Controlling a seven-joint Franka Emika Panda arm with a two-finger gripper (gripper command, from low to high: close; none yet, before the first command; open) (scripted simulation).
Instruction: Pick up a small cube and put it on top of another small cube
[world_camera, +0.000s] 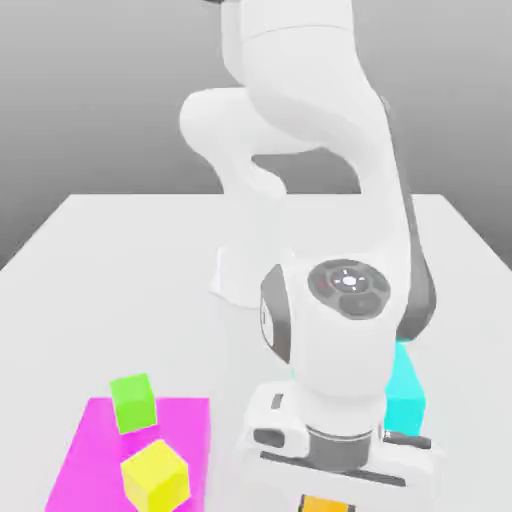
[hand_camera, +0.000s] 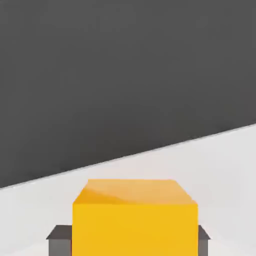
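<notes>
At the exterior view's left, the magenta pad (world_camera: 184, 430) lay on the pale table (world_camera: 120, 280), its side edges running from near to far. The green cube (world_camera: 134, 404) was at the pad's far part, turned slightly, with a bright top and front. Just beside it, nearer the camera and a little to the exterior view's right, the yellow cube (world_camera: 156, 478) stood turned with a corner toward the camera, its faces plain and unmarked.

Farther right, the white arm (world_camera: 345, 220) reached forward over the table, in front of a plain grey background (world_camera: 100, 100). Below its hand was the orange block (hand_camera: 135, 227), held in the gripper (hand_camera: 135, 241). The claw was parted only by the block's width, a dark finger against each of two opposite sides. The block sat square between them, with flat faces, straight edges and a deeper orange patch on one face; its long axis, if any, could not be told. Rightmost, the cyan block (world_camera: 404, 395) was partly hidden behind the arm, its visible side edge running near to far.
</notes>
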